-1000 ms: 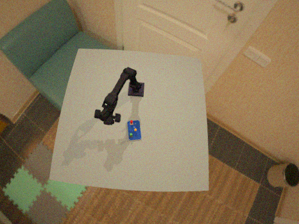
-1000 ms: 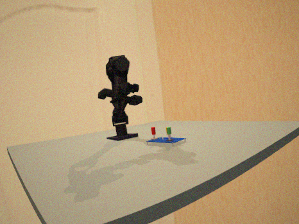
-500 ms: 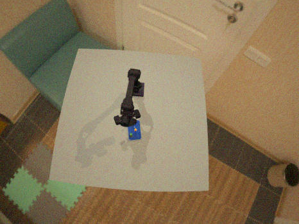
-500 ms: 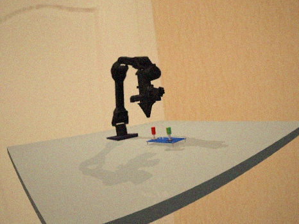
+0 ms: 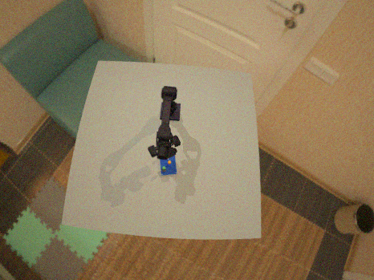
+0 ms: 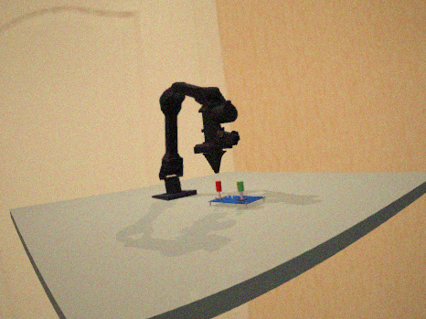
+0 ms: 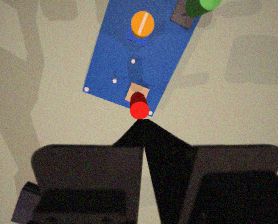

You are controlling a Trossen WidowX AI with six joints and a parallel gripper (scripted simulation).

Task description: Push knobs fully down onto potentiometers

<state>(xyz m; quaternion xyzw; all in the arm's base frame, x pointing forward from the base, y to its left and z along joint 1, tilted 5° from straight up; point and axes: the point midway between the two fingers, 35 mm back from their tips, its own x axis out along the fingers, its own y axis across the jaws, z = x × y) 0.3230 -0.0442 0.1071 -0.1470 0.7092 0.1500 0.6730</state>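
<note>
Here the gripper [image 6: 215, 169] hangs point-down directly above the red knob [image 6: 218, 186], its fingers pressed together with nothing between them, which makes a blunt tip suited to pushing rather than pinching. A small gap shows between tip and knob in the exterior view, so I judge no contact yet. In the wrist view the closed tip [image 7: 144, 124] sits just at six o'clock of the red knob [image 7: 139, 109], nearly overhead. The knob stands at the six o'clock edge of the blue circuit board [image 7: 150, 55], close to a corner, so an off-centre press could lever the potentiometer; a straight vertical push looks safest. The green knob [image 7: 202, 5] waits at one o'clock, well apart, and an orange dial [image 7: 142, 24] lies at twelve. The board [image 5: 168, 168] rests near the middle of the table [image 5: 225, 204], far from every edge, leaving room to back away.
</note>
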